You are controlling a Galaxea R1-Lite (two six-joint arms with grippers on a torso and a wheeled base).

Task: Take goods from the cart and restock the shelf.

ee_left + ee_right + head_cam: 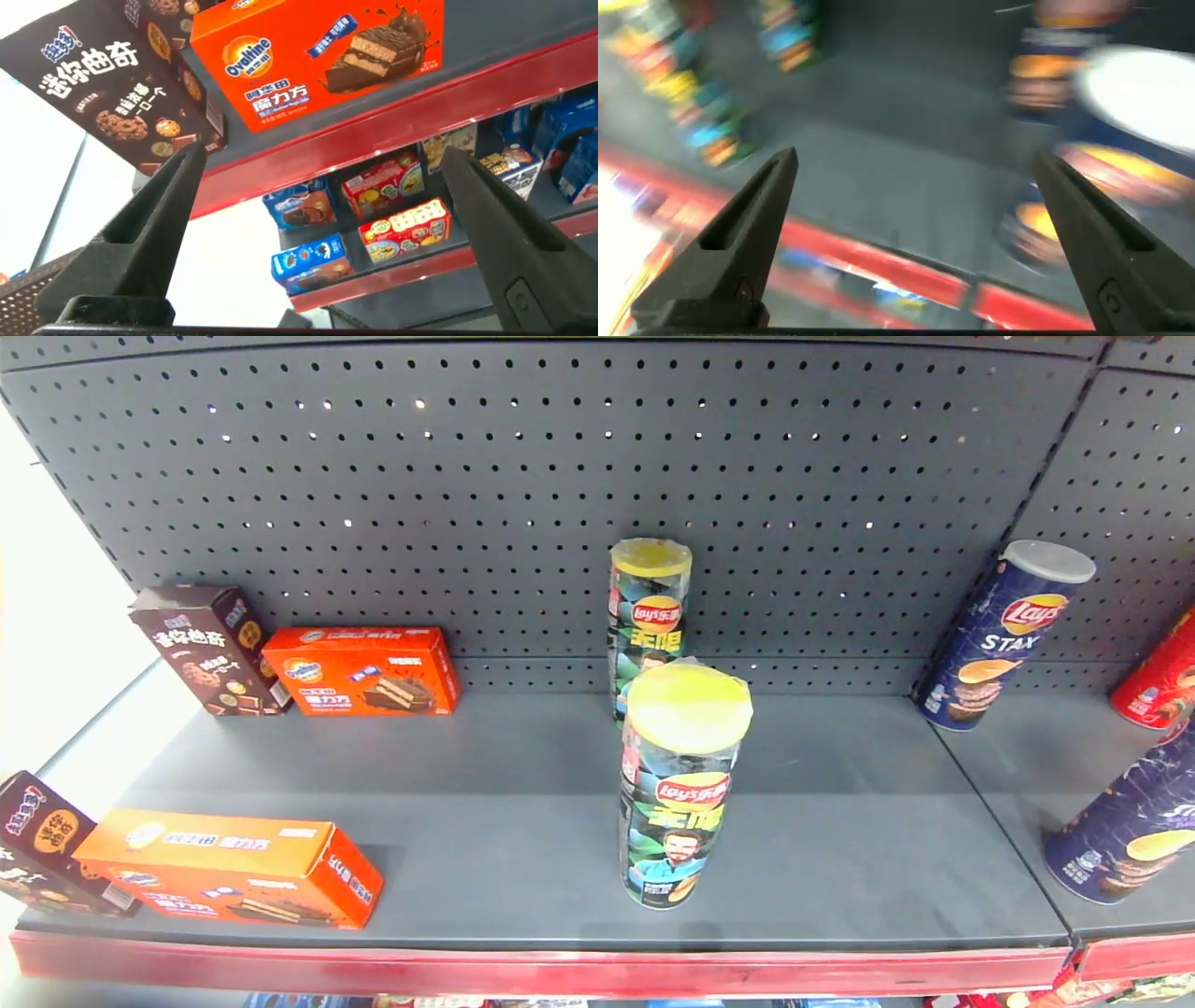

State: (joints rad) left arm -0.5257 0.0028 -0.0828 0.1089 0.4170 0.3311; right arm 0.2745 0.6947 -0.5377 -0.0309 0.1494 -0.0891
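On the far left of the shelf (485, 803) I see a brown cookie box (42, 845) touching an orange wafer box (229, 868) at the front edge, and a second such pair against the pegboard behind. My left claw (322, 159) sits in front of the shelf's red lip (374, 103), with that front orange box high in its view. Its fingers are spread wide with nothing between them. If I advance it carelessly, a finger could catch the lip or shove the box back.

In the middle, two green chip cans (680, 793) stand upright, one right behind the other. They are tall and narrow, so any brush from an arm could topple them.

On the right are the blue chip cans (1004, 635) and a red can (1158, 677). My right claw (915, 159) is also wide open and empty. Its view is smeared, but it seems to face the shelf deck near the blue cans, so a blind advance could knock one over.
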